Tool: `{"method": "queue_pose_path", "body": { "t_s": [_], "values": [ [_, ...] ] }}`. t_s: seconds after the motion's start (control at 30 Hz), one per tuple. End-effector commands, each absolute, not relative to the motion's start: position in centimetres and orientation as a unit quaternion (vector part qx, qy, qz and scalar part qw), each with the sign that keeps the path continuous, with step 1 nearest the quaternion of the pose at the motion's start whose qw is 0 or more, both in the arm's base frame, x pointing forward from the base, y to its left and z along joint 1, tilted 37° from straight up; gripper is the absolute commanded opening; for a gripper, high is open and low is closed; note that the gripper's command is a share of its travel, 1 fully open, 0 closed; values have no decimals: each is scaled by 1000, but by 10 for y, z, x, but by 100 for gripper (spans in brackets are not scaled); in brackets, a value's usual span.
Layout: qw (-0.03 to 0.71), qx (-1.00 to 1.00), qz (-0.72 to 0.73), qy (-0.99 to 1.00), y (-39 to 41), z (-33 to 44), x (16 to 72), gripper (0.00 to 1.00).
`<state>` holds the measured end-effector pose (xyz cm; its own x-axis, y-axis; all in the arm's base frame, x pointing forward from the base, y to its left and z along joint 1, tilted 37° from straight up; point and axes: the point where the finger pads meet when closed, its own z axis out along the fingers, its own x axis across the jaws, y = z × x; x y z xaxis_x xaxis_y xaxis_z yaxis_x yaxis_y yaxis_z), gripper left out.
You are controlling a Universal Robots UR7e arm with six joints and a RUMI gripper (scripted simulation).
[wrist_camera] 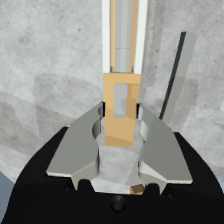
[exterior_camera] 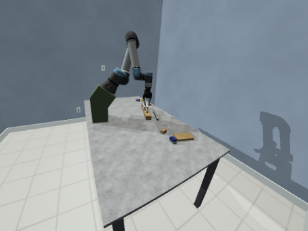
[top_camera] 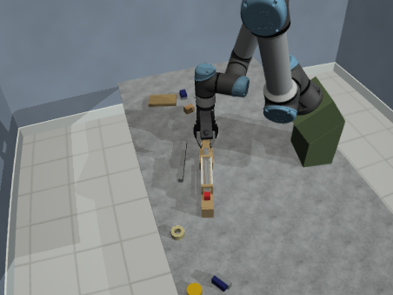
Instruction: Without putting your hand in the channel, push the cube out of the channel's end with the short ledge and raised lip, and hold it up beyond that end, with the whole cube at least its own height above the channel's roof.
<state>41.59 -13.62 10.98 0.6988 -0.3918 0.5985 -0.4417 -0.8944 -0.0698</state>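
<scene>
The channel [top_camera: 203, 171] [exterior_camera: 146, 113] [wrist_camera: 106, 40] lies on the grey table, with white side walls on a tan base. The red cube [top_camera: 207, 195] sits at its near end, just behind the tan ledge [top_camera: 208, 210]. My gripper [top_camera: 205, 143] [exterior_camera: 147, 101] [wrist_camera: 120, 103] hangs over the far end. Its fingers stand narrow, their tips on either side of a tan end piece [wrist_camera: 120, 132] with a rectangular hole. I cannot tell whether they press on it. A dark thin stick [top_camera: 182, 160] [exterior_camera: 155, 115] [wrist_camera: 172, 75] lies on the table beside the channel.
A tan board [top_camera: 163, 100] [exterior_camera: 183, 136], a blue block [top_camera: 183, 93] [exterior_camera: 173, 139] and a small tan cube [top_camera: 189, 108] [exterior_camera: 163, 131] lie behind the gripper. A pale ring [top_camera: 177, 230], a yellow disc [top_camera: 194, 289] and another blue block [top_camera: 220, 283] lie beyond the ledge. The arm stands on a green pedestal [top_camera: 319, 128] [exterior_camera: 100, 103].
</scene>
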Motion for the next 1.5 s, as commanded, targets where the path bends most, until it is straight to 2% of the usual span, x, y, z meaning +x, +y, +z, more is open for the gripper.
{"method": "queue_pose_path", "body": {
  "t_s": [0.0,1.27,1.3,1.47],
  "values": [
    [39,921,315,-226,-135,114,413,22],
    [39,921,315,-226,-135,114,413,22],
    [39,921,315,-226,-135,114,413,0],
    [39,921,314,-226,-140,113,411,0]
  ]
}}
